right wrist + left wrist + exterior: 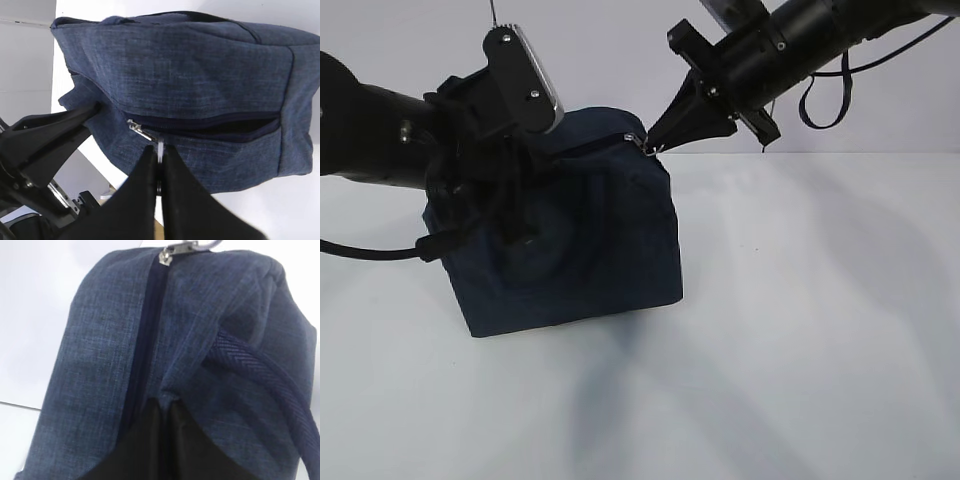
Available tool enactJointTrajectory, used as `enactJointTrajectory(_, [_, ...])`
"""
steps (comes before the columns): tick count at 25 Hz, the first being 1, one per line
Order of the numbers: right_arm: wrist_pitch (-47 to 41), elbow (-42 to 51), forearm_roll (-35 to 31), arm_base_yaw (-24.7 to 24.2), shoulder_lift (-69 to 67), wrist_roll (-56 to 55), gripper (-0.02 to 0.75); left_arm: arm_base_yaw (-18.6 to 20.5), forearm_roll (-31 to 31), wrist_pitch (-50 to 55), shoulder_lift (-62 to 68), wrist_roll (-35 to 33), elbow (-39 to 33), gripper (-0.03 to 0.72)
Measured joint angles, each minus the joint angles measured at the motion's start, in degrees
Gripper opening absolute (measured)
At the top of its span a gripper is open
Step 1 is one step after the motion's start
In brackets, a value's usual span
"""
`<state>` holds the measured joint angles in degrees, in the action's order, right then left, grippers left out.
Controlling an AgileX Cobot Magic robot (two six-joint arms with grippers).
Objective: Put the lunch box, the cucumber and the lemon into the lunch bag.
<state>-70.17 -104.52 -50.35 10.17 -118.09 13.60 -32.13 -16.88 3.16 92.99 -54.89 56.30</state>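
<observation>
The dark navy lunch bag (590, 240) stands on the white table. My left gripper (523, 238) is shut on a fold of its fabric, and the black fingers pinch the cloth beside the zipper line in the left wrist view (169, 407). My right gripper (651, 146) is shut on the silver ring pull (159, 145) at the bag's top right corner. The zipper slider (135, 128) sits next to it, with a dark slit running along the zipper to its left. A looped handle (265, 370) lies on the bag. The lunch box, the cucumber and the lemon are out of view.
The white table (800, 330) reaches to its back edge against a pale wall (610, 50). The left arm's black cable (370, 250) hangs at the left. The left gripper's body also shows in the right wrist view (45, 140).
</observation>
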Motion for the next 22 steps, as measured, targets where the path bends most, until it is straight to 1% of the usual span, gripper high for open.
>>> enactJointTrajectory(6, [0.0,0.0,-2.8,-1.3,0.0,0.1,0.008,0.0,1.3,0.0,0.0,0.0,0.0,-0.003])
enactJointTrajectory(13, [0.0,0.0,-3.4,-3.3,0.0,0.2,0.008,0.0,1.6,0.0,0.0,0.0,0.0,-0.003])
enactJointTrajectory(22, [0.0,0.0,-3.4,-3.4,-0.4,1.2,0.008,0.0,1.6,0.0,0.0,0.0,0.0,-0.003])
